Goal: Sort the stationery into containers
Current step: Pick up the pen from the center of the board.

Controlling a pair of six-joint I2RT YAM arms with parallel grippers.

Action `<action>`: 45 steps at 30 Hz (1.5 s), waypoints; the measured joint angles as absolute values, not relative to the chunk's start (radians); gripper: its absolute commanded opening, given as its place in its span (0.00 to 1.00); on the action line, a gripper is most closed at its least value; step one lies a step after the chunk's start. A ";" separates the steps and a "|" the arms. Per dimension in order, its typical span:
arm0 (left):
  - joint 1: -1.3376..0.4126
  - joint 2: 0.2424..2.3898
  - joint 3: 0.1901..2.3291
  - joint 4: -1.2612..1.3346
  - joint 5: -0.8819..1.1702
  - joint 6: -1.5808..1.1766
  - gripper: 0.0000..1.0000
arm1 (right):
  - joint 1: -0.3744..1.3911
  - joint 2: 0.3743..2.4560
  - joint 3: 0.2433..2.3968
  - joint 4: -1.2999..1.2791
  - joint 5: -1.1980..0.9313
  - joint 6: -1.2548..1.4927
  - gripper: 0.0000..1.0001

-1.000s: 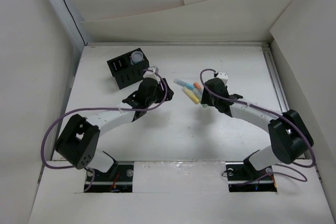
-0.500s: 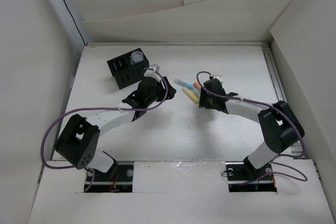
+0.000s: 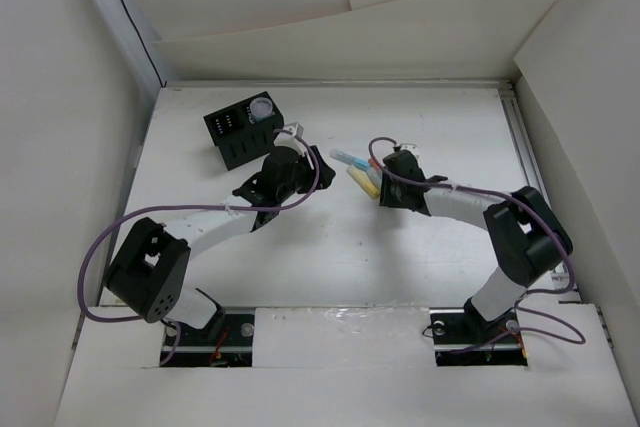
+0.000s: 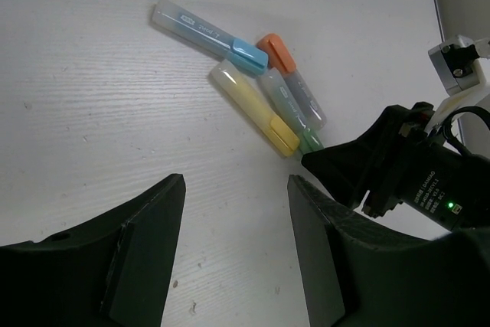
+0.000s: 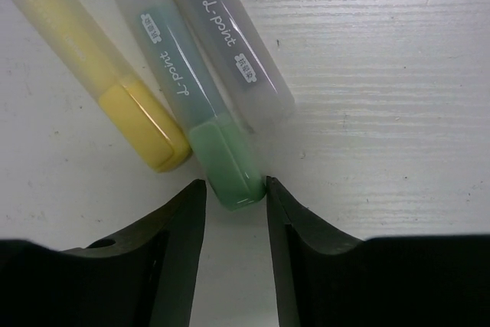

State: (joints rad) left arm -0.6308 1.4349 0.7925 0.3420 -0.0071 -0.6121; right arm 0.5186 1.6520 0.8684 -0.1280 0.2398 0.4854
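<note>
Several pastel markers lie in a fan mid-table: light blue (image 3: 345, 158) (image 4: 207, 32), yellow (image 3: 362, 182) (image 5: 92, 67), orange-capped (image 4: 291, 82) (image 5: 230, 44) and green-capped (image 4: 289, 109) (image 5: 191, 105). My right gripper (image 5: 235, 184) (image 3: 385, 190) is low on the table with the green cap's end between its fingertips. The right fingertip touches the cap and a thin gap shows at the left one. My left gripper (image 4: 236, 189) (image 3: 308, 159) hovers open and empty just left of the markers. The black organizer (image 3: 240, 132) stands at the back left, with the white cylinder (image 3: 261, 107) in one compartment.
White walls close in the table on the left, back and right. A metal rail (image 3: 525, 147) runs along the right edge. Purple cables loop from both arms. The two grippers are close together, with the markers between them.
The right gripper has come down to the markers and its jaws have narrowed around the green cap. The left arm has not moved.
</note>
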 measured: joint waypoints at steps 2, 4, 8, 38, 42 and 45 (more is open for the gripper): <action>-0.631 1.435 0.793 0.341 -0.007 -0.615 0.52 | 0.523 1.652 0.868 -0.128 0.241 0.485 0.38; -0.631 1.435 0.794 0.336 -0.007 -0.620 0.52 | 0.527 1.653 0.869 -0.127 0.244 0.485 0.35; -0.631 1.435 0.796 0.330 -0.007 -0.630 0.52 | 0.535 1.654 0.869 -0.122 0.249 0.486 0.34; -0.631 1.435 0.824 0.312 0.014 -0.656 0.60 | 0.619 1.493 0.886 -0.146 0.329 0.478 0.15; -0.631 1.435 0.846 0.319 0.050 -0.677 0.60 | 0.636 1.403 0.886 -0.150 0.318 0.471 0.15; -0.620 1.437 0.852 0.343 0.099 -0.709 0.60 | 0.662 1.374 0.886 -0.149 0.293 0.467 0.15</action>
State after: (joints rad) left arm -0.6197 1.4368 0.8516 0.3431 0.0990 -0.7090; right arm 0.6621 1.3735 0.8860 -0.1493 0.2932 0.4667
